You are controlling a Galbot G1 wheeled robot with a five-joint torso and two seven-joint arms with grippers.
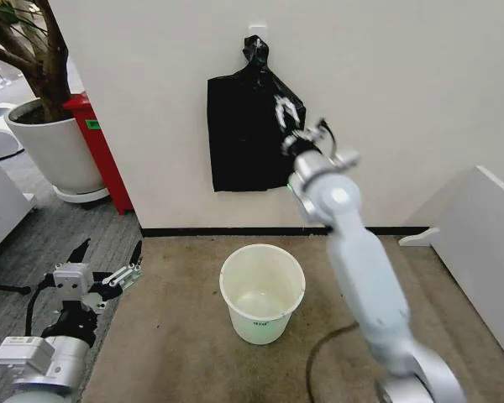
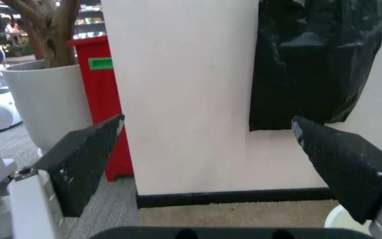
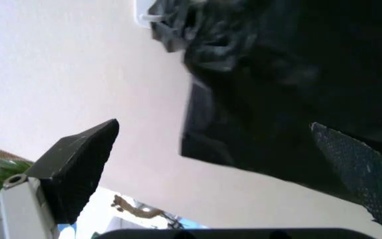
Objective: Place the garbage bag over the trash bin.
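Setting: a cream-white wall with a black skirting strip, over a worn tan carpet floor (image 1: 176,336); grey carpet tiles, a large white plant pot (image 1: 55,151) holding a tree, and a red metal cabinet (image 1: 101,151) stand off to the left.

Item 1: smooth, glossy black plastic garbage bag (image 1: 248,134), flat and house-shaped with a knotted top, hanging from a small white wall hook (image 1: 258,30).

Item 2: small round cream-white plastic trash bin (image 1: 262,292) with a rolled rim, upright and empty on the floor, well below the right pincer and off to the right of the left pincer.

Item 3: right pincer (image 1: 287,112), raised to the wall, fingers spread, just in front of the bag's upper right part; no pinch made.

Item 4: left pincer (image 1: 109,256), low by the robot's left side, fingers spread wide, holding nothing, well apart from bag and bin.

Risks, as judged:
- Closing on slick, thin film may catch too little plastic, so the bag slips free.
- A hard pull against the knot could tear the film or strain the hook.
- Fingers driven too far would strike the wall.

Markings: a small dark label just below the bin's rim and a green tag on the cabinet; neither is legible.
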